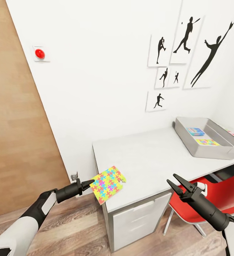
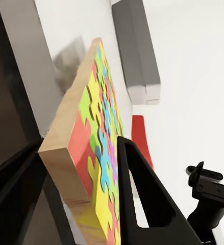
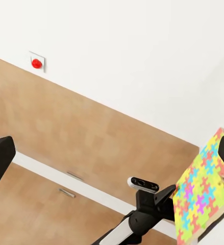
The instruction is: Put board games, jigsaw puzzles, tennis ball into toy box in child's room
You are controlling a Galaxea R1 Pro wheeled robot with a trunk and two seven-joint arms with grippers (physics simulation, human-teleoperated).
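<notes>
Jigsaw puzzle [image 1: 108,184] hanging over the near corner of the table [image 1: 149,160], pinched at its edge by the left gripper [image 1: 90,184]. Right gripper [image 1: 174,180] spread wide, holding nothing, above the red chair [image 1: 191,209]. Toy box [image 1: 206,151] far along the table, with a second puzzle [image 1: 207,142] and a blue board game [image 1: 195,131] inside. Red button [image 1: 40,53] on the wall.

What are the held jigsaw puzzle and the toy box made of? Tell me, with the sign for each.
The thin multicoloured square jigsaw puzzle held in the left gripper looks like painted wood: its bare edge is pale tan with a matte grain, and the top pieces are flat bright colour. The grey sloping-sided toy box looks like matte plastic or painted metal: smooth, even walls with no grain; the render leaves it open.
</notes>
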